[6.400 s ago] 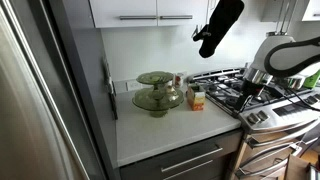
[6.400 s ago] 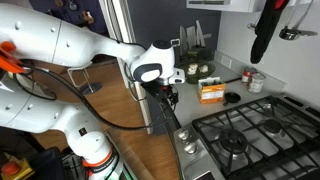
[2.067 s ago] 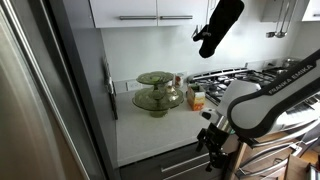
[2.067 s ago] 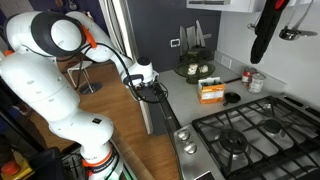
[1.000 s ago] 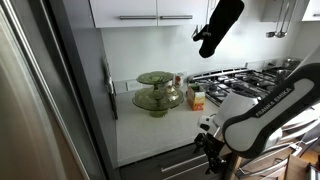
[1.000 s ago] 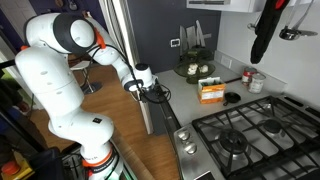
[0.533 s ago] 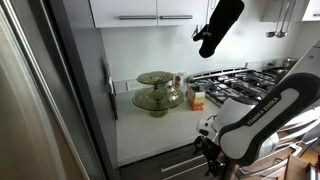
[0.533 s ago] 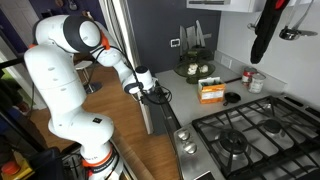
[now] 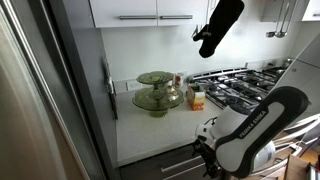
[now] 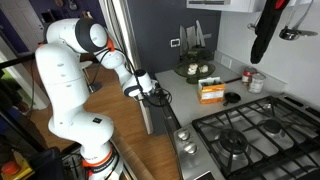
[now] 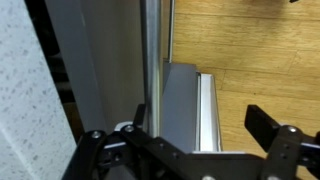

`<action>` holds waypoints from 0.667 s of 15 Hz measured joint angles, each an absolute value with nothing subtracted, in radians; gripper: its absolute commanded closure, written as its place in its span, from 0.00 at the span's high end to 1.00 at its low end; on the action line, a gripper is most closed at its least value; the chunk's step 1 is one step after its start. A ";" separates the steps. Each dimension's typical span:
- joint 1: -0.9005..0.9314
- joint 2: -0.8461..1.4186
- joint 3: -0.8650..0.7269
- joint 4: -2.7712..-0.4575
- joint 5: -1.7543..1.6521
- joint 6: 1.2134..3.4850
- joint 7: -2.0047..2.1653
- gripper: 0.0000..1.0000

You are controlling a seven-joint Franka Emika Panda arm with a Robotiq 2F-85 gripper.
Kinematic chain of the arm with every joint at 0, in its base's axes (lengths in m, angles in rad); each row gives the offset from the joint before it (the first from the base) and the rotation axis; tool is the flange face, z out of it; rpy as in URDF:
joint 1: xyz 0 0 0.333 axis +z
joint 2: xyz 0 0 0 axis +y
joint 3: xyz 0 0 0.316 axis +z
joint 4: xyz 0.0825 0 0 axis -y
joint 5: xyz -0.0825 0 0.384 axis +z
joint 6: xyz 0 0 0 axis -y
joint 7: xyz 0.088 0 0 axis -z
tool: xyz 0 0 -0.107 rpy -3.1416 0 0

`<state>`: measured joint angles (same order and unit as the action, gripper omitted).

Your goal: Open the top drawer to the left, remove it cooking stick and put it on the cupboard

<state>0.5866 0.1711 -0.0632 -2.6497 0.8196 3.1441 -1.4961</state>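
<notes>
The top drawer's dark front [image 9: 172, 161] with its silver bar handle [image 11: 150, 60] sits under the white countertop of the cupboard [image 9: 160, 132]. In the wrist view the countertop [image 11: 20, 100] is at the left and the drawer front [image 11: 100, 60] runs beside it. My gripper [image 9: 207, 152] hangs at the counter's front edge in both exterior views [image 10: 152, 93]. In the wrist view it [image 11: 197, 135] is open, one finger on each side, with the handle just inside the left finger. The drawer looks shut or nearly so. The cooking stick is hidden.
A green glass stand [image 9: 158, 92] and an orange-white box [image 9: 196, 98] stand on the counter. The gas stove [image 9: 235, 85] is beside it, a steel fridge [image 9: 40, 100] on the other side. A black mitt [image 9: 218, 25] hangs above. Wood floor [image 11: 250, 50] lies below.
The arm has swung down from above the stove to the counter's front edge. Over the last second the gripper has barely shifted at the drawer handle while the arm's elbow moved.
</notes>
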 measured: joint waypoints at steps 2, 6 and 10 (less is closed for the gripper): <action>0.580 0.185 -0.049 -2.641 0.826 3.167 -1.496 1.00; 0.578 0.207 -0.050 -2.638 0.825 3.170 -1.495 1.00; 0.559 0.220 -0.090 -2.674 0.626 3.172 -1.368 1.00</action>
